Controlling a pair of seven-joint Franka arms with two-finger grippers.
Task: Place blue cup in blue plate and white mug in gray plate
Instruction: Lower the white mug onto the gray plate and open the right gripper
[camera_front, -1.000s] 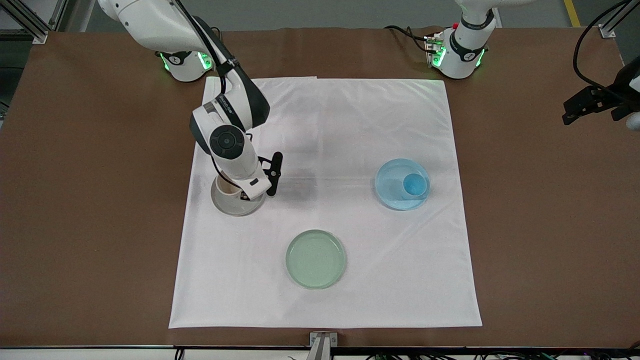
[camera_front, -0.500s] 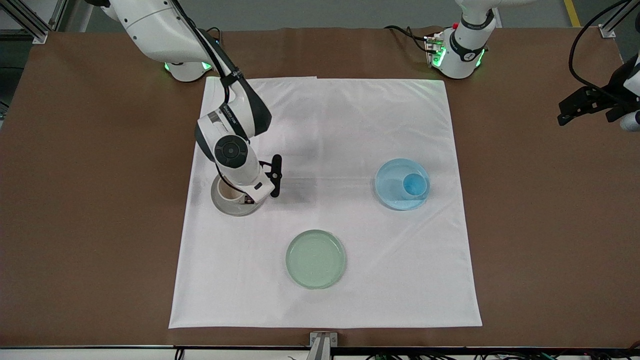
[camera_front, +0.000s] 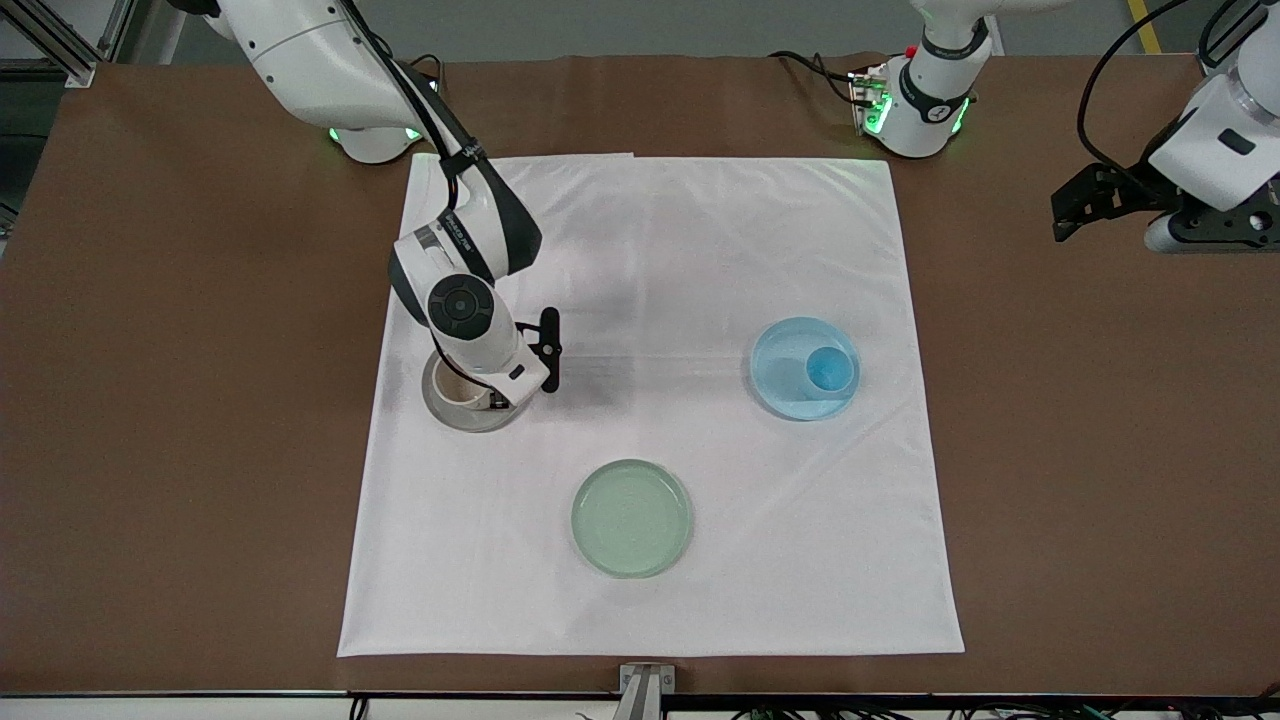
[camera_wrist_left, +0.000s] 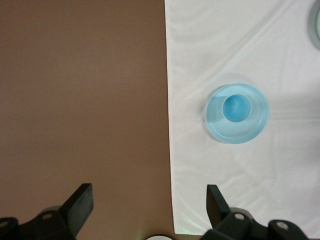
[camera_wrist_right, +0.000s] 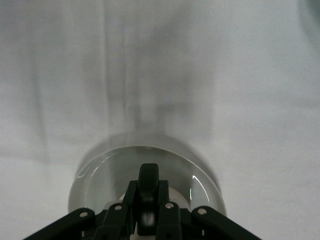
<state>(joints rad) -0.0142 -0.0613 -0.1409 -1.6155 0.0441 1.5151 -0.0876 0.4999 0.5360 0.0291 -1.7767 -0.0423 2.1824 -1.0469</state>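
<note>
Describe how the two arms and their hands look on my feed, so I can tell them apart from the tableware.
Both arms have glossy white shells with dark gray joint bands and green lights glowing at their bases. The right arm carries a round dark cap on its wrist and a black cable along its side. The left arm also trails black cables. The left hand and right hand are black, with screw heads showing.

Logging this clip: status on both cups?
Blue cup in blue plate. Right gripper holding white mug on gray plate. Left gripper open, over bare table.

The right arm's wrist hides most of the white mug (camera_front: 452, 386) and part of the gray plate (camera_front: 447, 410).
</note>
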